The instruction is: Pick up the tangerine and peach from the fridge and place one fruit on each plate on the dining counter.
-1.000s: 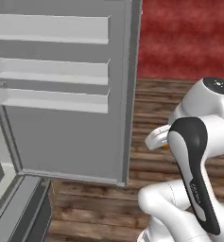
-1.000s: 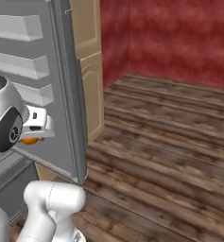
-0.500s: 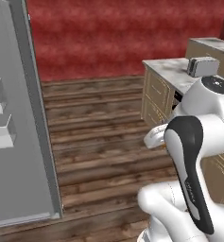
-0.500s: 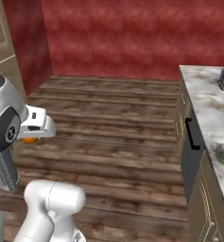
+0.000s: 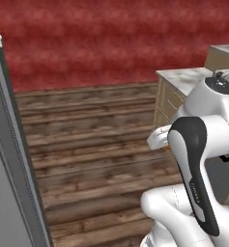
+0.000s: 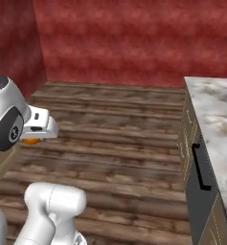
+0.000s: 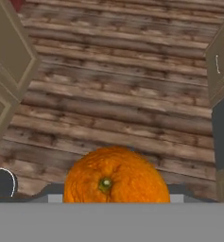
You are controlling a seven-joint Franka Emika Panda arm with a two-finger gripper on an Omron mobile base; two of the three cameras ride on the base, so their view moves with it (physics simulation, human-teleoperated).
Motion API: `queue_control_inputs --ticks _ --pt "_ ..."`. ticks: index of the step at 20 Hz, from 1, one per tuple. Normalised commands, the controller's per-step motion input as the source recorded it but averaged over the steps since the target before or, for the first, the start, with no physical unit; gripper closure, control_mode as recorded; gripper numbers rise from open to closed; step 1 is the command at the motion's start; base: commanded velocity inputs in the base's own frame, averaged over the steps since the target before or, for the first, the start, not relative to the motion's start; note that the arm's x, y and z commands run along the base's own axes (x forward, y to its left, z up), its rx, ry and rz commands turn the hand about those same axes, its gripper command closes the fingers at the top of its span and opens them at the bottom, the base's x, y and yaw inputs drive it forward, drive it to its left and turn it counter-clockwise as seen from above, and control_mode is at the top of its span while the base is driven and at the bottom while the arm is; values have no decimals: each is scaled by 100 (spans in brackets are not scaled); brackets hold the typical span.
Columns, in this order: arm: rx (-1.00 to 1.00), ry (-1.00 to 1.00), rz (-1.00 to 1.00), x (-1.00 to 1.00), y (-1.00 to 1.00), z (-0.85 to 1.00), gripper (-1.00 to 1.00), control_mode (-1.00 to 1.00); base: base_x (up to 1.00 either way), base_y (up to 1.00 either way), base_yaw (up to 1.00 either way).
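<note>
Hand view: tangerine [image 7: 116, 176] sits bottom centre of frame, plain bright orange w/ stem dimple facing the cam, right up at the gripper [image 7: 116, 196]. Fingertips themselves aren't visible, fruit covers them, so I judge the fingers closed on it but the contact itself is hidden. Right base view: a sliver of orange [image 6: 31, 141] peeks under the white hand at centre left of frame, well above the wooden floor [image 6: 119, 134], so fruit is being carried, not resting on anything.

Surroundings: left base view has the grey fridge door [image 5: 12, 159] edge-on down the left side of frame; red wall [image 5: 101, 38] across the top; a marbled worktop [image 5: 183, 79] w/ tan cupboards at upper right. Right base view shows marbled worktop [image 6: 215, 119] along the right edge w/ a dark handle [image 6: 201, 165] on the front below it. Can't tell if this is the dining counter; plates and peach not made out here.

Progress, as a judgement: approx. first quarter. Tangerine is out of the fridge and in hand. Left to do: reach dining counter, set it on one plate, go back for peach, put that on the other plate.
</note>
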Motion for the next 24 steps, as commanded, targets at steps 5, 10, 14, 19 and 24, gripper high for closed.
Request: queue_control_inputs --ticks 5,10,14,19,24 --pt "0 0 0 0 0 0 100 100 100 0 0" --pt "0 0 0 0 0 0 100 100 100 0 -1" --pt "0 0 0 0 0 0 100 100 100 0 -5" --pt "0 0 0 0 0 0 100 100 100 0 -7" --pt "0 0 0 0 0 0 100 100 100 0 -10"
